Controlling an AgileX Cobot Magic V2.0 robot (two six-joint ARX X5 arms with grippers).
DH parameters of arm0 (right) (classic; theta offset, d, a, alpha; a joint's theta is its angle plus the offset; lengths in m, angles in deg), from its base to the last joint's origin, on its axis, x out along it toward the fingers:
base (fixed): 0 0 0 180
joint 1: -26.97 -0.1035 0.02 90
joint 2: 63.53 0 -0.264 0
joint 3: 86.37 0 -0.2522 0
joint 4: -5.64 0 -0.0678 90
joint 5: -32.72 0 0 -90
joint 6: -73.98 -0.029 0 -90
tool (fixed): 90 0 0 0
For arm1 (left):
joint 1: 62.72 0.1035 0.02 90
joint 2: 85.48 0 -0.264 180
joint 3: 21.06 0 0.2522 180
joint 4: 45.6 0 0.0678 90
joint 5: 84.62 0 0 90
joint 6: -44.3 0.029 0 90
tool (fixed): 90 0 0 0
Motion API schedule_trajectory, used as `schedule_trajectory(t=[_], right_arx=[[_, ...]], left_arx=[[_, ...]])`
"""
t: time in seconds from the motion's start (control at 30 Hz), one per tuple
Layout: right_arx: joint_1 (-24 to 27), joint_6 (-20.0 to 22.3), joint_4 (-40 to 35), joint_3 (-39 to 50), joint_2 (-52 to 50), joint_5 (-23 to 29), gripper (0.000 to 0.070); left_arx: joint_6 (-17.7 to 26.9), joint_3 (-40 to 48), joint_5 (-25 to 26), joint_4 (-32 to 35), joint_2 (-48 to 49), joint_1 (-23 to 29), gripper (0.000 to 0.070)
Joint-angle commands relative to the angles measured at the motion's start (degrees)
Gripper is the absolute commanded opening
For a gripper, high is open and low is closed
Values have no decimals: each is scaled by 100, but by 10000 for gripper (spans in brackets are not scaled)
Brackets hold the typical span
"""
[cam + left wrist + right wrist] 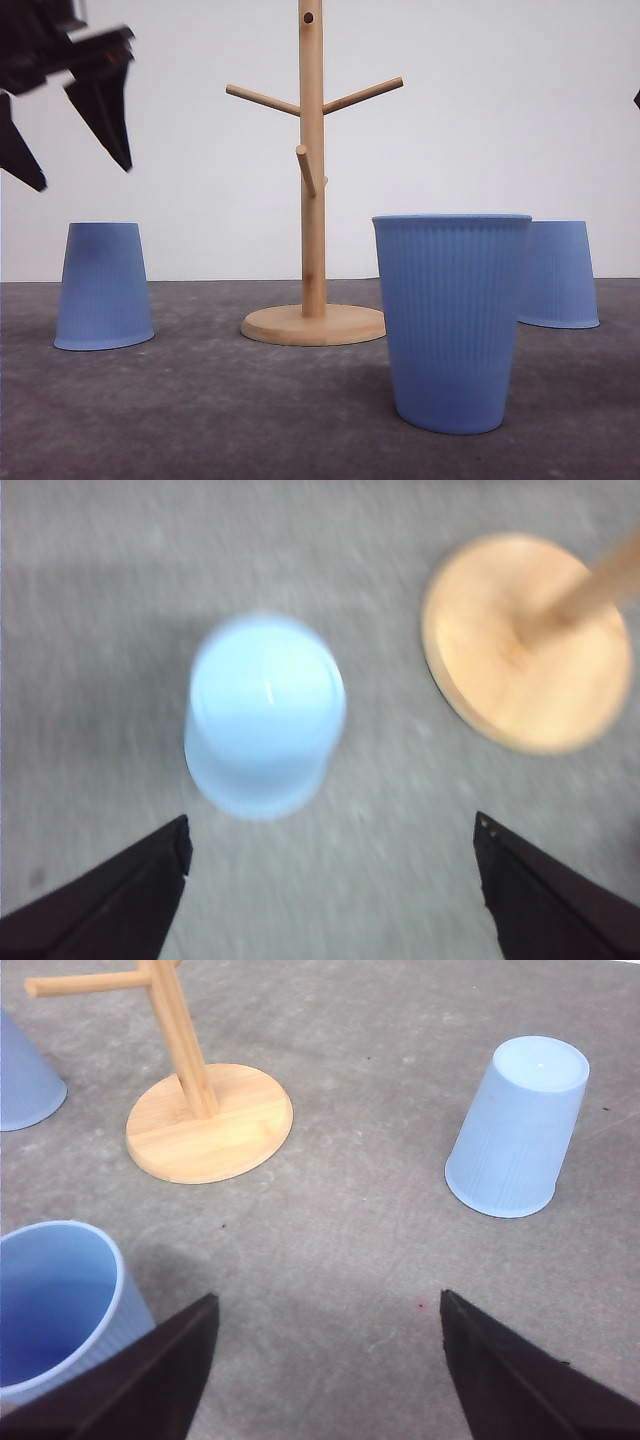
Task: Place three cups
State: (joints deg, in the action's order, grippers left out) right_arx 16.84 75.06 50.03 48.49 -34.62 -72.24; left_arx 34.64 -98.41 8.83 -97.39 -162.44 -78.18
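So here's the setup: 3 light-blue cups on a grey bench [200, 420] around a wooden cup tree [312, 180] with at least 4 pegs. The left cup [103, 286] sits upside down toward the bench's left edge. The middle cup [452, 320] stands upright, mouth up, close to the front edge. The right cup [560, 273] is upside down too, further back toward the right edge, partly hidden behind the upright one.

My read is that nothing's been placed yet; all 3 cups are on the bench and the pegs are bare. The left gripper [75, 135] hangs in the air above the left cup, jaws spread wide and empty. In the left wrist view that cup [265, 715] shows base-up just ahead of the spread fingers [120, 905], with the tree's round base [528, 640] off to the side. That view is blurry, so fine detail's a wash.

The right gripper [325, 1380] is wide and empty as well, with the upright cup [55, 1305] beside 1 finger and the overturned one [520, 1130] well ahead.

Looks like step 1 is grabbing the left cup. Next move probably needs the left gripper to drop down around the tapered wall and close gently, since thin plastic could squash or slip.

No brands, labels or writing that I can read anywhere.
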Motion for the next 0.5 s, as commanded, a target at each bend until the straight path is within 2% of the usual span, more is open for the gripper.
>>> schedule_trajectory(t=[0.0,0.27,0.47], right_arx=[[-24,-66,-55,-101,22,6,446],[-24,-66,-55,-101,22,4,446],[-24,-63,-56,-101,22,22,446]], left_arx=[[107,-151,-13,191,-262,20,552],[100,-245,-158,794,-1083,147,552],[104,-245,-155,910,-1400,214,551]])
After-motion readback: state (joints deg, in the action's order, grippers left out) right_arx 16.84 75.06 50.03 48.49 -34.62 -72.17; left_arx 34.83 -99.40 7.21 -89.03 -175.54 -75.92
